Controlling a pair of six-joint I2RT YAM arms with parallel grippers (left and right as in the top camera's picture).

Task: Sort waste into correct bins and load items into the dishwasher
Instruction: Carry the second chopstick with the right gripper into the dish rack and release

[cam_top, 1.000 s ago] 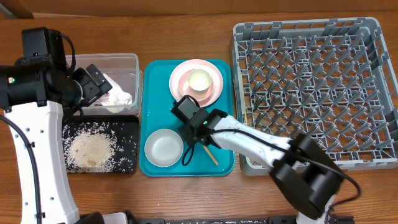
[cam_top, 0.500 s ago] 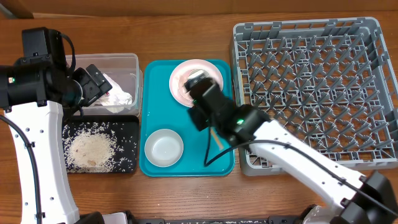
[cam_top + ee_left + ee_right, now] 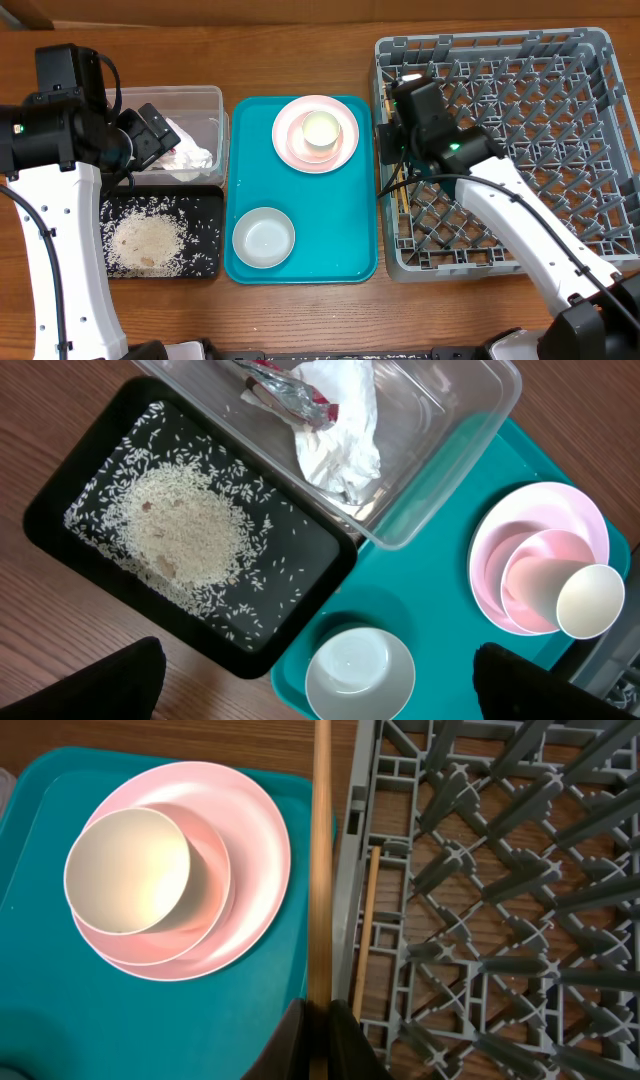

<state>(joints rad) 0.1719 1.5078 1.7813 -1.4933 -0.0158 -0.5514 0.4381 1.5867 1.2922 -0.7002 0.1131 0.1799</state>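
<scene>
A chopstick (image 3: 320, 870) is pinched tight in the right gripper (image 3: 320, 1020) and lies along the outer left wall of the grey rack (image 3: 350, 870). A second chopstick (image 3: 366, 930) lies just inside. The teal tray (image 3: 350, 230) alongside has bare floor at its right. The left gripper (image 3: 325, 690) hangs with fingers spread wide, holding nothing, over the clear tub (image 3: 470, 410) on the wooden table (image 3: 300, 50).
</scene>
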